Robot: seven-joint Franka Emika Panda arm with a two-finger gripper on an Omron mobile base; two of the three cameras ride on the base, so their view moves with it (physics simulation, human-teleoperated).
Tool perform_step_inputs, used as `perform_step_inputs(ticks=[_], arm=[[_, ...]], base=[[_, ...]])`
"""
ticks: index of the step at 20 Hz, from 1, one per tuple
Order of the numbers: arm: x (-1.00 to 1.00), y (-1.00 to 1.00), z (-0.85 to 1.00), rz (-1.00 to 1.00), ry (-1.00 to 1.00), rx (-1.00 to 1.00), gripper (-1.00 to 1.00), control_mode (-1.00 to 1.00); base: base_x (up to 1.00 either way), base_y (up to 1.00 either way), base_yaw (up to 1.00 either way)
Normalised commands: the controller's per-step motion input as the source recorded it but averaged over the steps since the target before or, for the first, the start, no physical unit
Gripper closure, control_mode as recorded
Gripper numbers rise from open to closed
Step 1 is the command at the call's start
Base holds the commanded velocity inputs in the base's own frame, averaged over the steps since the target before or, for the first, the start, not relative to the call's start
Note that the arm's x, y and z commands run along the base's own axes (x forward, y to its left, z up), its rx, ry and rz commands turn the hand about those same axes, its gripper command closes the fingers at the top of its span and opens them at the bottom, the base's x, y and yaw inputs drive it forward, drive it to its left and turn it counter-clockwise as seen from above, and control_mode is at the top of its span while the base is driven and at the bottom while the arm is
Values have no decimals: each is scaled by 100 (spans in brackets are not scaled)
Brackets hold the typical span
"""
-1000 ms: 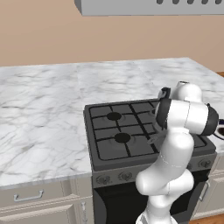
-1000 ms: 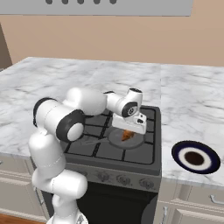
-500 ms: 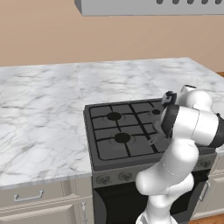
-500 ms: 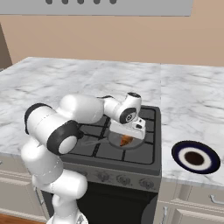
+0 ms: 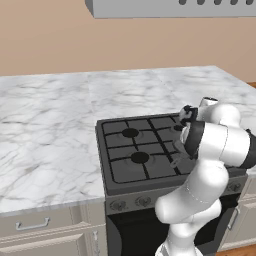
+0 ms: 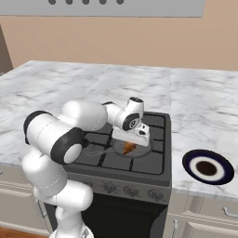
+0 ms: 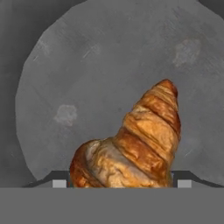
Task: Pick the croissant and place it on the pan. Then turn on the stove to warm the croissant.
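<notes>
The orange-brown croissant (image 7: 135, 144) sits low over the dark-grey pan (image 7: 109, 65), between my gripper's (image 7: 121, 183) two fingertips. The tips stand close against its sides, and I cannot tell whether they still press on it. In the right base view the gripper (image 6: 133, 141) points down over the pan (image 6: 145, 151) on the stove's (image 6: 153, 163) front right burner. The croissant (image 6: 129, 148) shows just below the hand, at or just above the pan's floor. In the left base view my own arm hides the hand and the pan on the stove (image 5: 125, 155).
A dark-rimmed, dark-centred bowl (image 6: 207, 167) lies on the marble counter right of the stove. Small knobs (image 6: 114, 187) run along the stove's front. A range hood (image 5: 170, 7) hangs above. The left burners (image 5: 131, 133) are bare.
The arm's elbow has swung outward and forward. The hand has stayed over the pan and sunk a little, with the croissant still under it.
</notes>
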Motion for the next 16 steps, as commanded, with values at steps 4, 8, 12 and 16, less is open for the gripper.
perform_step_inputs(ticks=[4, 8, 12, 16], arm=[[-33, -23, 46, 0, 0, 0, -100, -100], [-50, -52, 57, 0, -4, 0, -100, -100], [-60, -52, 69, 0, -6, 0, -100, -100], [-77, -53, 44, 0, -9, 0, -100, -100]], base=[[0, 0, 0], [0, 0, 0], [0, 0, 0], [0, 0, 0]])
